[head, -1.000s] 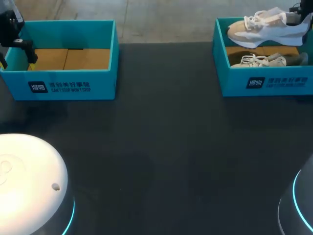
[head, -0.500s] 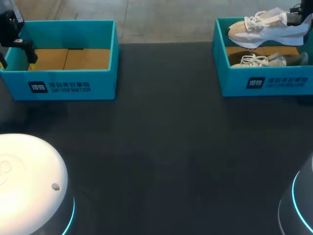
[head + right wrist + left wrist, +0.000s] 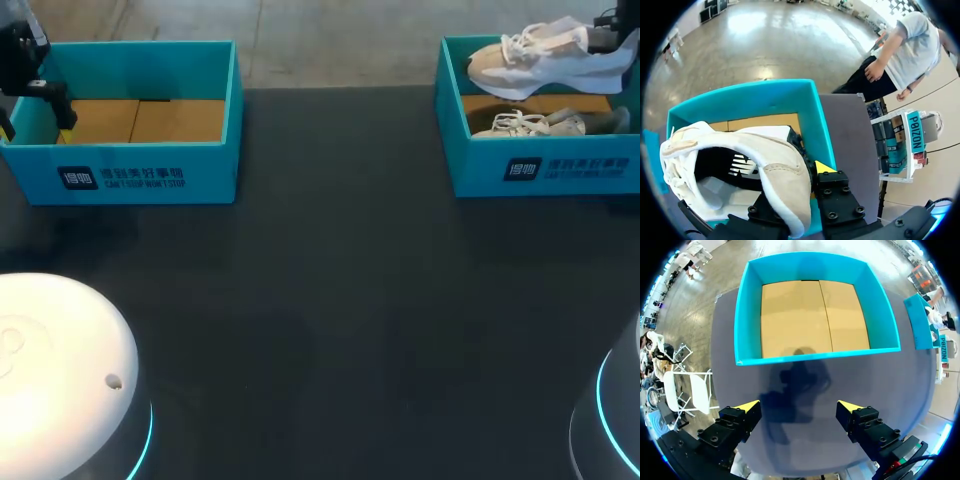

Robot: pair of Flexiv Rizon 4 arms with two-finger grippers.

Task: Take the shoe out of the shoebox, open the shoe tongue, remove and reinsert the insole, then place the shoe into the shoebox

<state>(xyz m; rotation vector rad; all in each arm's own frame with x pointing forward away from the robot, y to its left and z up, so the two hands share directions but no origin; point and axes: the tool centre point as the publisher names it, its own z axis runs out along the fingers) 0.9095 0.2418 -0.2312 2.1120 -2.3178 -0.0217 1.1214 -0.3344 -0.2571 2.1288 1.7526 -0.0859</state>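
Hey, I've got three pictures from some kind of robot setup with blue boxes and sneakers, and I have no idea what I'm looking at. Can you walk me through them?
This is a robot with two arms working at a dark table. Each arm ends in a gripper, which is two fingers with yellow tips.

The wide picture is taken from above and behind the robot, looking down on the table. The two round pictures come from cameras on the wrists, looking out along the fingers.

Two teal shoeboxes stand on the table. The left shoebox is empty. The left gripper is open just short of it and holds nothing. The right gripper grips a white and beige shoe by its heel, lifted above the right shoebox. A second shoe lies inside that box.
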